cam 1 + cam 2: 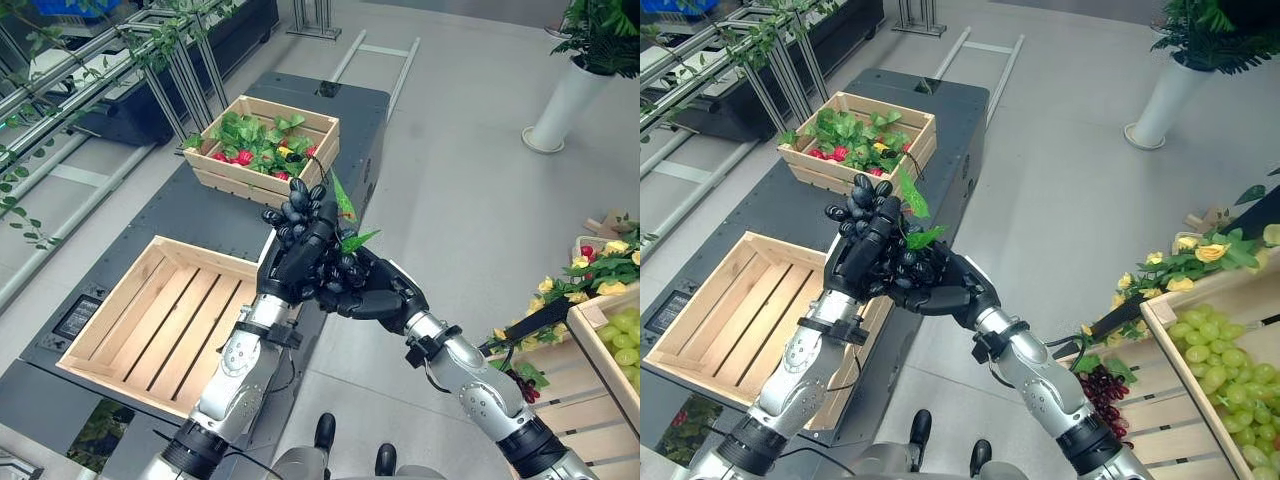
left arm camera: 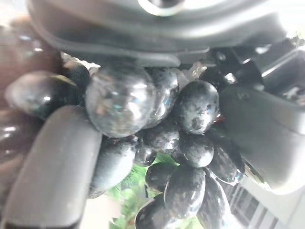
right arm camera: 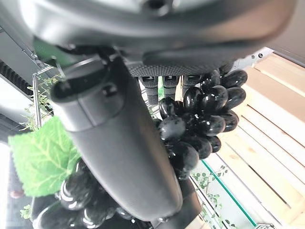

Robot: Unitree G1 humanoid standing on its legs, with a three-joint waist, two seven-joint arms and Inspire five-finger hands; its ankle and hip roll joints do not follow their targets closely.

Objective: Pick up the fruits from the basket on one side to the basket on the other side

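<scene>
A bunch of black grapes (image 1: 296, 208) with green leaves (image 1: 345, 200) hangs in mid-air between the two sides. Both hands meet on it. My left hand (image 1: 300, 262) comes up from the lower left, and its fingers and thumb close round the bunch (image 2: 162, 143) in the left wrist view. My right hand (image 1: 380, 298) reaches in from the right and is still open under the lower part of the bunch (image 3: 205, 109). An empty wooden crate (image 1: 205, 258) sits on the dark table to the left. A crate (image 1: 1160, 330) holding green grapes (image 1: 1220, 370) stands at the right.
Another wooden crate (image 1: 320, 125), full of green leaves and red fruit, sits at the far end of the dark table. Dark red grapes (image 1: 1105, 385) and yellow flowers (image 1: 590, 275) lie by the right crate. A white planter (image 1: 565, 100) stands on the floor at the far right.
</scene>
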